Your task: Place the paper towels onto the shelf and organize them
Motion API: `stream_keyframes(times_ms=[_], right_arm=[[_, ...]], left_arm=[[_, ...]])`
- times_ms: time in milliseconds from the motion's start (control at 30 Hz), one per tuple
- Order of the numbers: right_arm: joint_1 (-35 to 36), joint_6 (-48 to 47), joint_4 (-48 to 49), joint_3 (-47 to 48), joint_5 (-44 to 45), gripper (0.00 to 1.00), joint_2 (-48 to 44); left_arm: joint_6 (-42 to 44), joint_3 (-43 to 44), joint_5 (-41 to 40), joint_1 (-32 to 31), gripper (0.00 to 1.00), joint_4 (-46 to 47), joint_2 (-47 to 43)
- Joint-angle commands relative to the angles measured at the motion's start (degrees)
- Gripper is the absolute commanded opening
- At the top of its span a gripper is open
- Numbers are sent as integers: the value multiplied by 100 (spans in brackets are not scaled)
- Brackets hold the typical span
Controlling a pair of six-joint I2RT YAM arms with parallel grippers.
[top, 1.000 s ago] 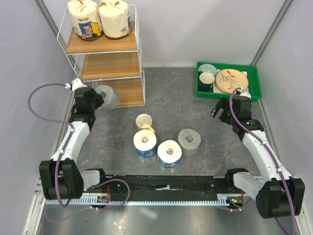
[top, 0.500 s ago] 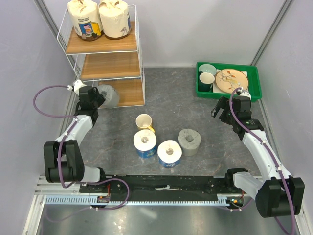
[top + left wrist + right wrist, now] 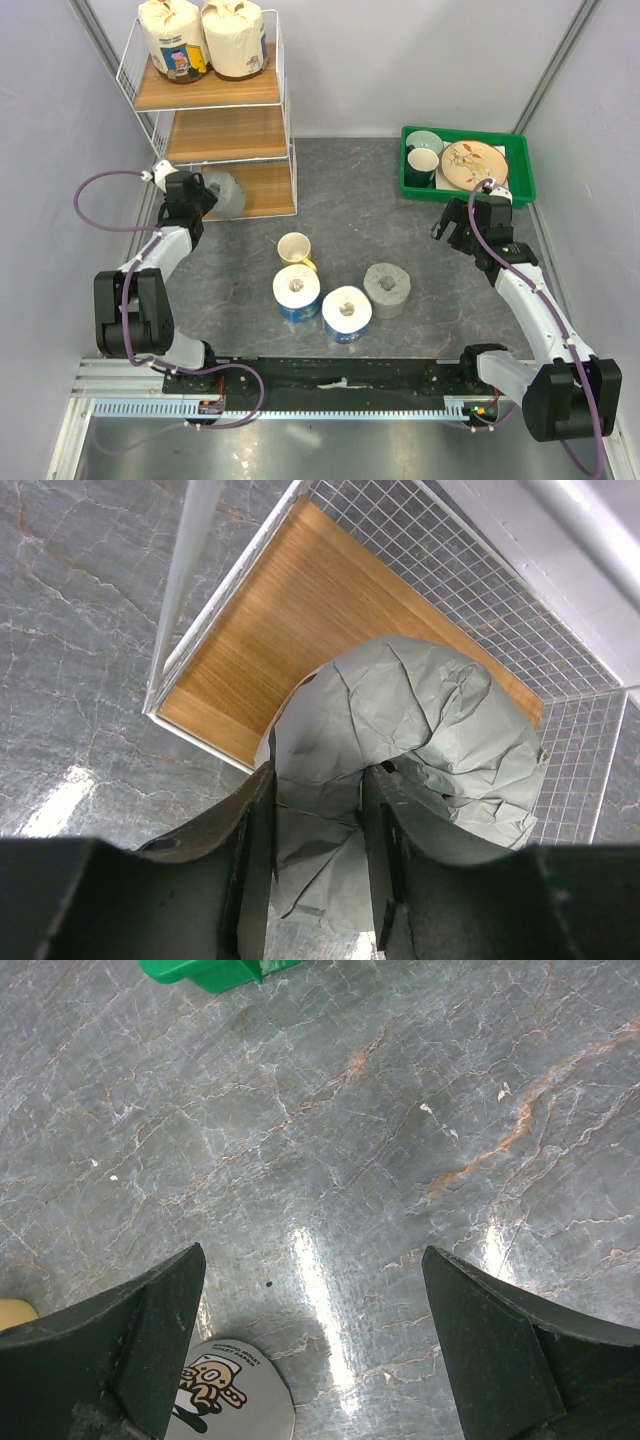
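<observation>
One grey roll (image 3: 420, 740) sat between the fingers of the left pincer (image 3: 318, 780), which gripped its side wall, one finger in the core hole. The roll was at the bottom board (image 3: 290, 620) of the shelf (image 3: 283, 120), which stretched ahead of the pincer; whether it rested there was unclear. Two cream rolls (image 3: 170, 38) stood on the top tier, well above. Off to that pincer's right, on the table (image 3: 400, 210), stood a mug (image 3: 295, 248), two white-and-blue rolls (image 3: 297, 292) and a second grey roll (image 3: 387, 285). The right pincer (image 3: 312, 1260) hung wide and empty, the tray (image 3: 200, 970) beyond its fingertips.
</observation>
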Motion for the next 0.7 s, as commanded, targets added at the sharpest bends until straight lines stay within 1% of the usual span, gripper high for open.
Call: stream_keyframes(times_ms=[0,367,667], right_arm=[[-32,-46,147,86,100,98,-44],[-58,-81,77,130,143,98,-105],[-67,-99,6,148,161,98,-158]], left_arm=[[-207,300,-109,22,44,482,96],[-452,335,-126,31,44,570,404],[-514,599,-135,31,44,596,633]])
